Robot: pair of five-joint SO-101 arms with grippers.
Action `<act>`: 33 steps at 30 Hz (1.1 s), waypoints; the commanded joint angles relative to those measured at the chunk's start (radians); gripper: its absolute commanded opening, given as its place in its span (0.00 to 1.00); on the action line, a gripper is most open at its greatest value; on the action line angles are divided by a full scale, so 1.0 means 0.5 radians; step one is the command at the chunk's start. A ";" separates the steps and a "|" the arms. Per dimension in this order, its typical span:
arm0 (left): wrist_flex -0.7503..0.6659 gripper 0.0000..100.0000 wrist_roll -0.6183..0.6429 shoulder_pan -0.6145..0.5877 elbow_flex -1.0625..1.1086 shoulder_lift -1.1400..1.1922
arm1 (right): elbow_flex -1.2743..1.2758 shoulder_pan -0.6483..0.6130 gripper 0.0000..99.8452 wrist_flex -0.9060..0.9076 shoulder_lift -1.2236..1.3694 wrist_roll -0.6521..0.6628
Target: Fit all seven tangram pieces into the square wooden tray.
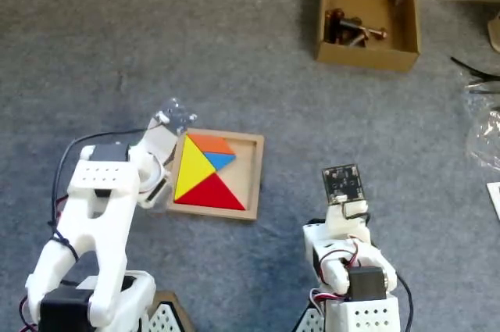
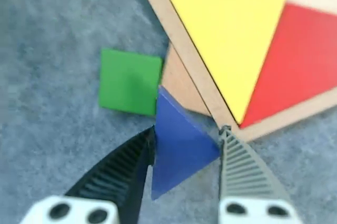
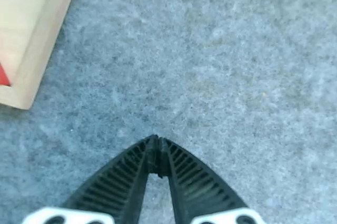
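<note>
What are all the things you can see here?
wooden tray: one, pale wood, middle of the grey table.
yellow triangle: one, yellow, in the tray.
red triangle: one, red, in the tray.
orange piece: one, orange, in the tray.
light blue triangle: one, light blue, in the tray.
green square: one, green, on the table outside the tray.
tan piece: one, tan, outside, against the tray's edge.
dark blue triangle: one, dark blue, in the left hand.
cardboard box: one, brown, far right corner.
clear bag: one, clear, right edge.
left hand: one, black and grey, closed on the dark blue triangle.
right hand: one, black, shut over bare table.
</note>
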 commanded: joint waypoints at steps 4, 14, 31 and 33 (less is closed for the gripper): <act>-0.012 0.00 0.135 0.152 -0.201 -0.020 | 0.235 -0.020 0.01 -0.035 -0.017 -0.015; 0.101 0.00 0.319 0.361 -0.324 -0.020 | 0.235 -0.020 0.01 -0.035 -0.017 -0.015; 0.405 0.01 0.117 -0.941 -0.707 -0.367 | 0.235 -0.020 0.01 -0.035 -0.017 -0.015; 0.393 0.01 0.003 -1.002 -0.649 -0.367 | 0.235 -0.020 0.01 -0.035 -0.017 -0.015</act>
